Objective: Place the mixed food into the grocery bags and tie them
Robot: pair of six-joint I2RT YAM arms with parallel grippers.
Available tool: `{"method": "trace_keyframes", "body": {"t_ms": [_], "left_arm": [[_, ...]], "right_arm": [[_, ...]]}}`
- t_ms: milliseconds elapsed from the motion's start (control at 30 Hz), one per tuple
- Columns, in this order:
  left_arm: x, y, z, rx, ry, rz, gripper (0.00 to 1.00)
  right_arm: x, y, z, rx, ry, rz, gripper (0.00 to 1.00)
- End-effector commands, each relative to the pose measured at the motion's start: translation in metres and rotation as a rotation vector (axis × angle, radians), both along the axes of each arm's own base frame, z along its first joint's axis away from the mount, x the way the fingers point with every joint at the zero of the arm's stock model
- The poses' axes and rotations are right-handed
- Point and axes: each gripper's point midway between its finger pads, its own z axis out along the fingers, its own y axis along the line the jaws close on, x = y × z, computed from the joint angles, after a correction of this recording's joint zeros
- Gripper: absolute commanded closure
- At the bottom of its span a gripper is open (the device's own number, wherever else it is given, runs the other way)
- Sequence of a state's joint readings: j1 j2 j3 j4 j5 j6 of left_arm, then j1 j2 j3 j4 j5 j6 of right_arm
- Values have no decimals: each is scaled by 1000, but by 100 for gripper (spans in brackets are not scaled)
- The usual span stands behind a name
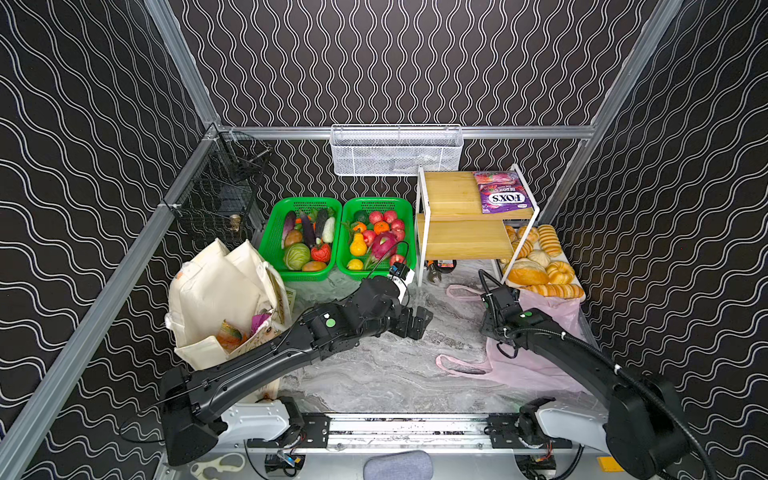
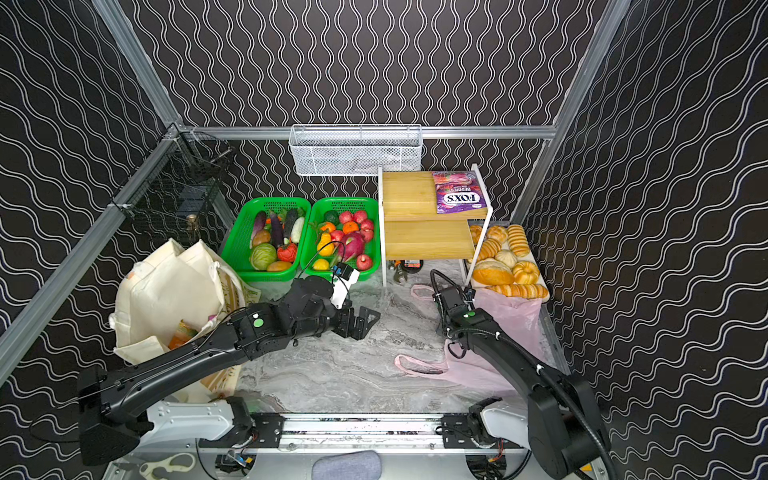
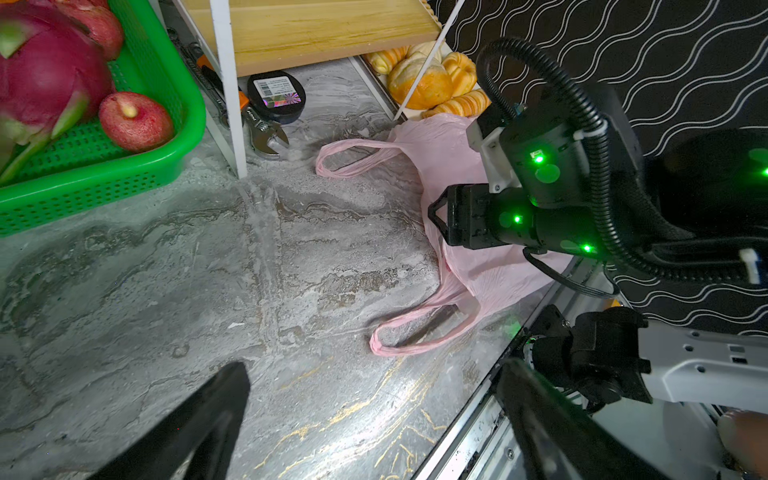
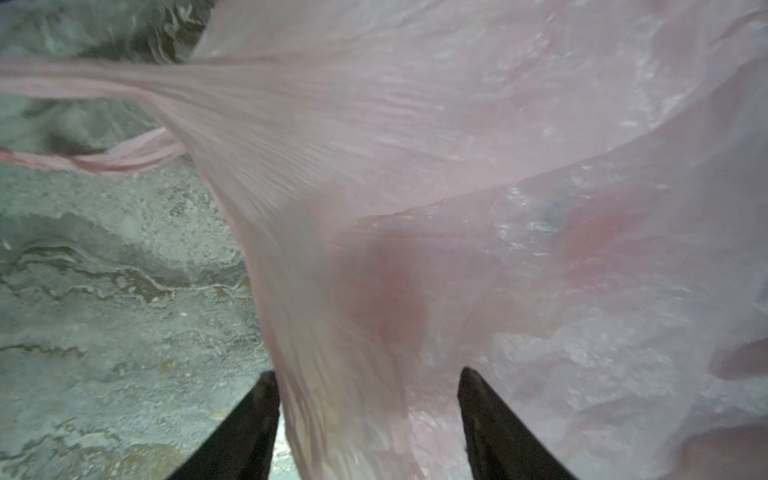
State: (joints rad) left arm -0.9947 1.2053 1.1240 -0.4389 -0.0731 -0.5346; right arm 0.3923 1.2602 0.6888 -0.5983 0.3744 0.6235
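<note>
Thin translucent pale-pink plastic bag [image 1: 534,370] lies limp on the grey marbled tabletop [image 1: 374,374], your right gripper [image 4: 365,374] astride its film with jaws apart, left gripper [image 3: 374,365] spread wide nearby: pinch a single layer, then lift gently so the mouth parts.

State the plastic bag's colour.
The plastic bag is pale translucent pink; the left wrist view shows it best.

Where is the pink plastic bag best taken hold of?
The loop handle nearer the robot's base, from above at its free end. It lies flat on the table, bunched into a thin strand, stretched clear of the body of the pink plastic bag.
</note>
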Motion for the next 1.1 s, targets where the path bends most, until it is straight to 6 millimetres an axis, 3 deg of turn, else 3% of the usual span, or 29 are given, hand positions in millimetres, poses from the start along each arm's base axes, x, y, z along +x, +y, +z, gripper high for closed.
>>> {"method": "trace_keyframes", "body": {"t_ms": [0,133,233,267,400,567,667,867,1067], "left_arm": [[10,6,6,27,-61,39,1],[16,13,1,67,-74,74,1],[18,20,-4,94,-80,105,1],[19,23,-5,101,-83,117,1],[23,33,-3,111,-105,159,1],[24,40,1,102,-117,175,1],[22,38,-2,85,-112,157,2],[11,17,-21,31,-73,49,12],[3,3,-56,-5,15,6,14]], "right_arm": [[3,8,-9,13,43,28,37],[6,10,-8,22,29,27,60],[5,10,3,47,-17,28,97],[4,12,7,66,-30,33,100],[-6,29,24,179,-48,100,100],[-30,83,62,471,-81,350,100],[-38,103,87,587,-136,453,100],[-32,123,126,691,-224,533,100],[-29,144,144,835,-244,561,100]]}}
